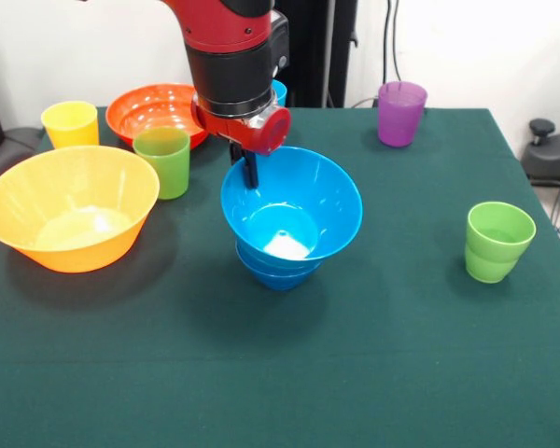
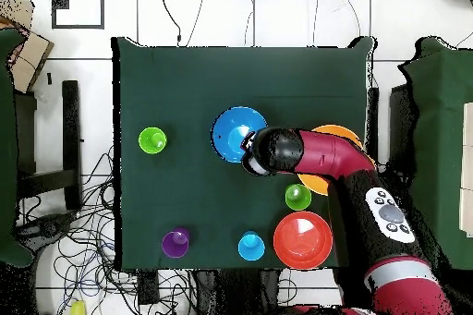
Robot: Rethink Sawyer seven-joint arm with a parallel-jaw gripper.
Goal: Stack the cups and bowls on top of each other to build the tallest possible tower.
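From the front, nearest stood the blue bowls [image 1: 291, 210], nested upright into a short tower [image 1: 285, 247] at table centre. The gripper [image 1: 250, 170] hung at the top bowl's far rim, about eleven o'clock; I could not tell how it was set. The yellow-orange bowl [image 1: 70, 205] sat well apart at nine o'clock, the likely next piece. Beyond, the orange-red bowl [image 1: 154, 110] lay at ten o'clock. Cups stood scattered.
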